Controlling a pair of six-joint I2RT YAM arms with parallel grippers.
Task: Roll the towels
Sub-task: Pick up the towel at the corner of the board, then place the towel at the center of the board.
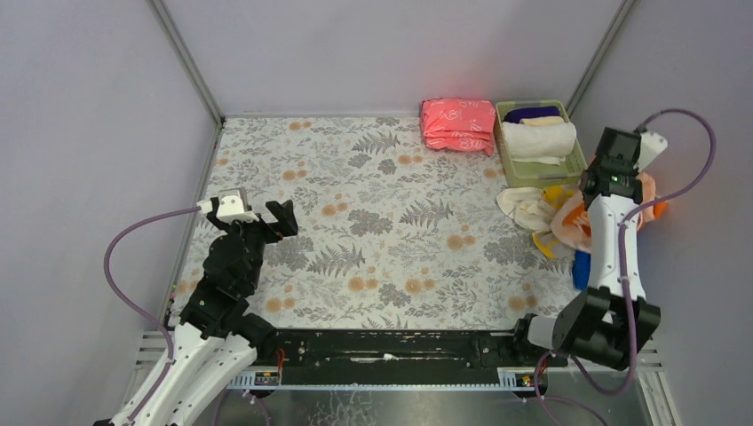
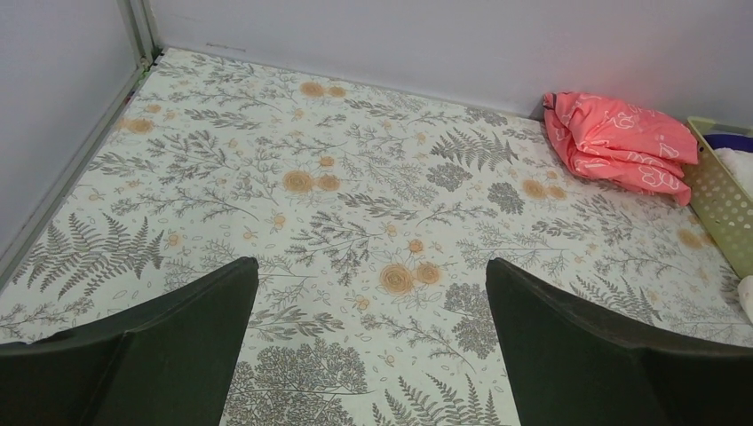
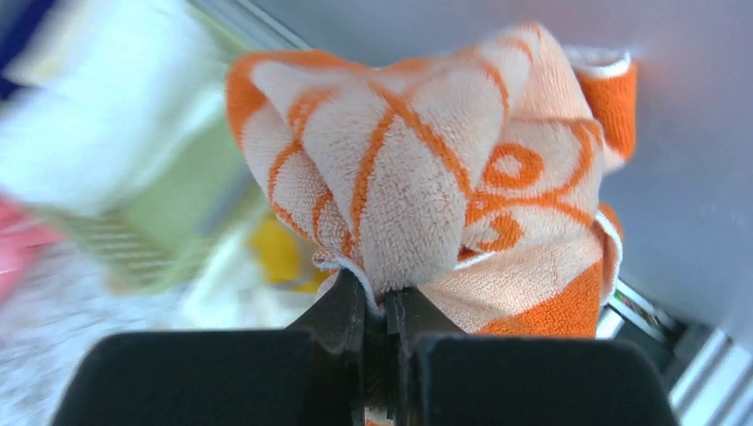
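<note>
orange towel [image 3: 426,177] inside right pincer [image 3: 377,306]

left gripper [image 2: 373,266] — jaws wide, arm folded low | right gripper [image 3: 384,297] — pinched onto orange towel [image 3: 417,177], arm outstretched

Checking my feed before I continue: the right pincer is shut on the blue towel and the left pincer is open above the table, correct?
No. The right pincer is shut on the orange towel, not the blue one; the right wrist view shows it. The left pincer is open above the table, as you said.
</note>
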